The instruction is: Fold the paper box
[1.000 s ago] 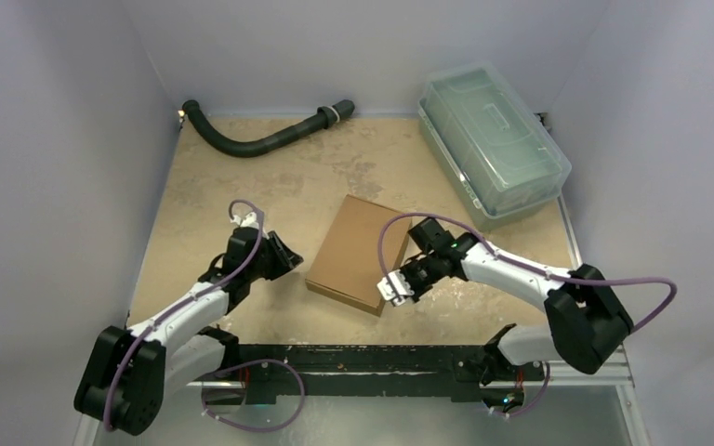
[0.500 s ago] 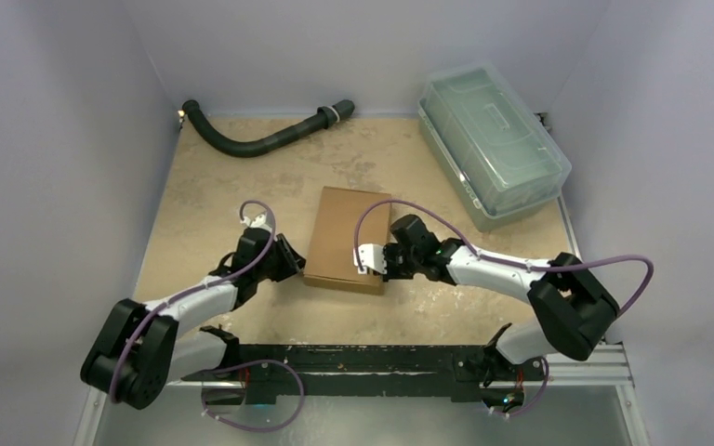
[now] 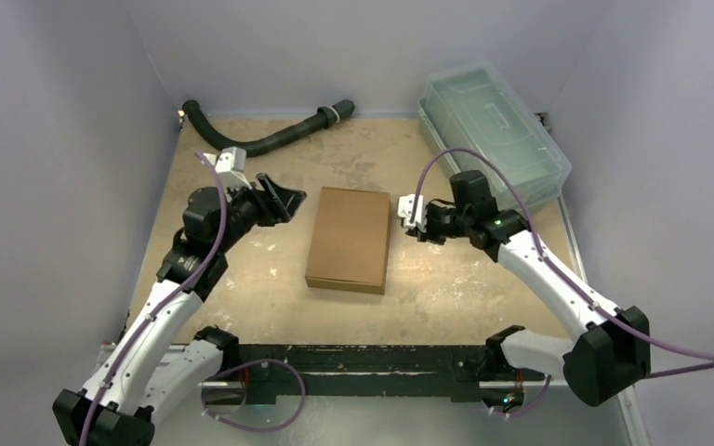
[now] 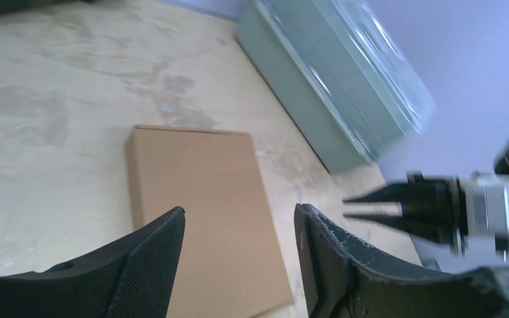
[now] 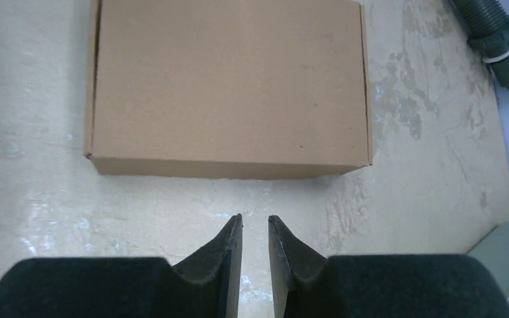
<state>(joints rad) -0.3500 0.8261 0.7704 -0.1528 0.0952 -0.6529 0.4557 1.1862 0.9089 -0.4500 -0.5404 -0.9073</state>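
Note:
The paper box lies closed and flat on the table, a plain brown cardboard rectangle with its long side running front to back. In the left wrist view the paper box shows below the jaws. My left gripper hovers left of its far corner, open and empty; in its own view the left gripper has wide-spread fingers. My right gripper hangs just right of the box's far right edge without touching it. The right gripper has its jaws a narrow gap apart with nothing between them, short of the box.
A clear greenish lidded bin stands at the back right. A dark corrugated hose lies along the back left. Purple walls close in three sides. The right gripper shows in the left wrist view, beside the bin.
Both arms lifted away from the box toward the back. The box turned from askew to square with the table. Left jaws opened wide; right jaws parted slightly.

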